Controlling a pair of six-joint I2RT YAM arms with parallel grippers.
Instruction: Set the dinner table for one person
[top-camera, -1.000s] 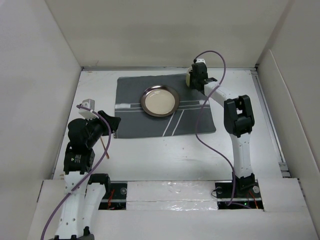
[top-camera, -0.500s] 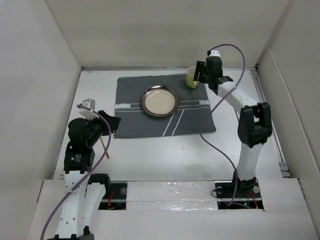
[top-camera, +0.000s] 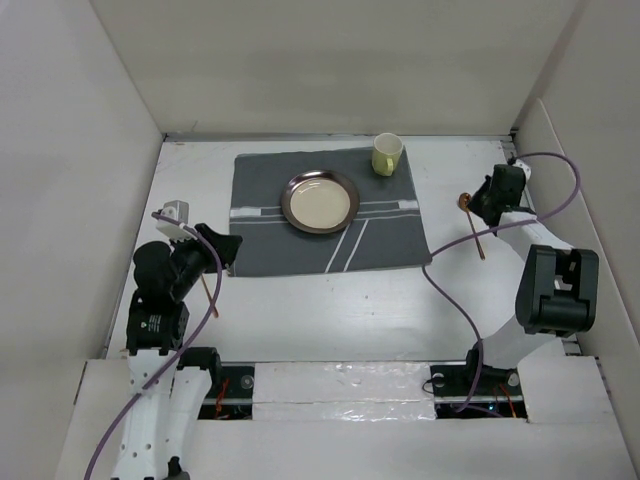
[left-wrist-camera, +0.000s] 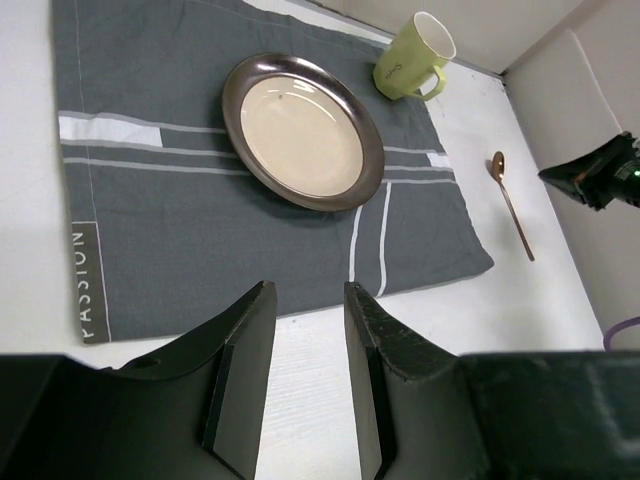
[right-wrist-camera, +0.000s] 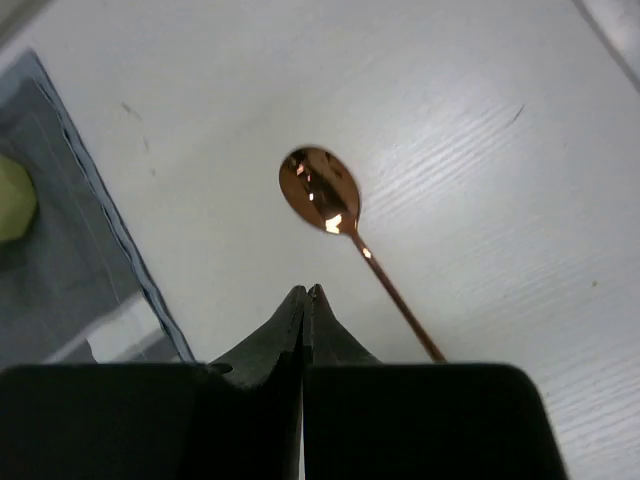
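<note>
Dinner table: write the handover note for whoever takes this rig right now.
Left gripper: open, empty, over the table at the mat's left edge.
Right gripper: shut, empty, by the spoon, not gripping it.
Done: plate centred on the mat; mug on its far right corner.
Spoon lies on bare table, right of the mat.
Left: probably set the spoon beside the plate. A thin brown item by the left arm cannot be identified.

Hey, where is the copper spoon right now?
In the top view the copper spoon lies on the dinner table, right of the grey placemat, close by the right gripper.
</note>
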